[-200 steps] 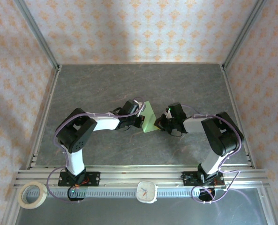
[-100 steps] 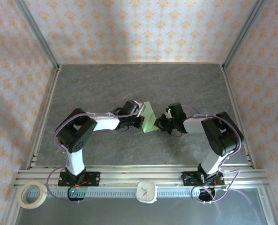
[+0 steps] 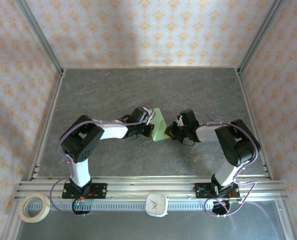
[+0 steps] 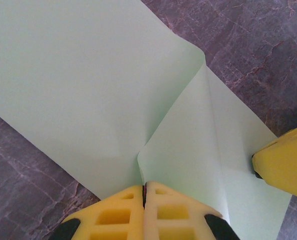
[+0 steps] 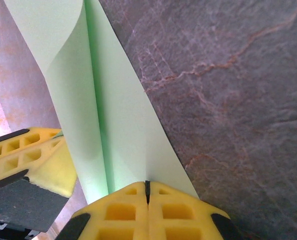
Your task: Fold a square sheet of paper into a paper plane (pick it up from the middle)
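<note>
1. A thin, matte, pale green square sheet of paper [image 3: 159, 126], creased and curling, is being held at the middle of the grey veined table [image 3: 138, 90].
2. Its edges are being pinched by the left gripper [image 4: 144, 192] and the right gripper [image 5: 147, 187], their yellow jaws clamped tight.

Left arm [image 3: 80, 142] comes up from its near-left base, elbow bent, forearm running right toward centre. Right arm [image 3: 236, 142] mirrors it from near-right, forearm running left. Both wrists low, pincers pointing at each other, near but not touching. Left pincer [image 4: 144, 192]: yellow fingers [image 4: 115, 217] pressed flat together, clamped on an edge of the square sheet of paper [image 4: 88, 85]. Right pincer [image 5: 147, 190]: same, closed on the sheet's opposite edge. Each wrist view catches a yellow finger of the other pincer at the frame edge.
</note>
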`<state>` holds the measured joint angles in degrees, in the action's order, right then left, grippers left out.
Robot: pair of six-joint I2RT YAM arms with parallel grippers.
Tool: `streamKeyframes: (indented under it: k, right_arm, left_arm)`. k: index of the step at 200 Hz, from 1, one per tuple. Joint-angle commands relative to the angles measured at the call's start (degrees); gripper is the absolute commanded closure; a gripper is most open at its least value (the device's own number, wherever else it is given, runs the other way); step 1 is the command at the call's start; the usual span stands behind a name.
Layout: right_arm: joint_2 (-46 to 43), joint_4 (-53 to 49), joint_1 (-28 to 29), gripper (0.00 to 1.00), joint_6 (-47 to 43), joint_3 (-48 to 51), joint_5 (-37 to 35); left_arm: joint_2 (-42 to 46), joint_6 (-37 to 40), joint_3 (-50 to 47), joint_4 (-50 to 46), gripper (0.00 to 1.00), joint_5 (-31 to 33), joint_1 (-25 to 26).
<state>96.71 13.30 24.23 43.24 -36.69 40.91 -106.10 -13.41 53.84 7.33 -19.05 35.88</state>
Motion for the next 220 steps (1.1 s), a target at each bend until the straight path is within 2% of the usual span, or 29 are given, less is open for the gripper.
streamKeyframes:
  k: [1,165,220]
  right_arm:
    - [2.30,-4.21,0.04,0.99,-0.83,1.35,-3.29]
    - [2.26,-4.72,0.06,0.99,-1.02,0.28,-2.85]
    - [-2.95,-1.53,0.07,0.96,1.61,-2.08,-0.80]
  left_arm:
    - [2.70,0.30,-0.45,0.90,0.99,0.40,-0.29]
    - [-2.70,1.26,0.36,-0.19,1.00,-0.49,-0.33]
    - [-2.34,1.20,-0.32,-0.22,1.00,-0.40,-0.33]
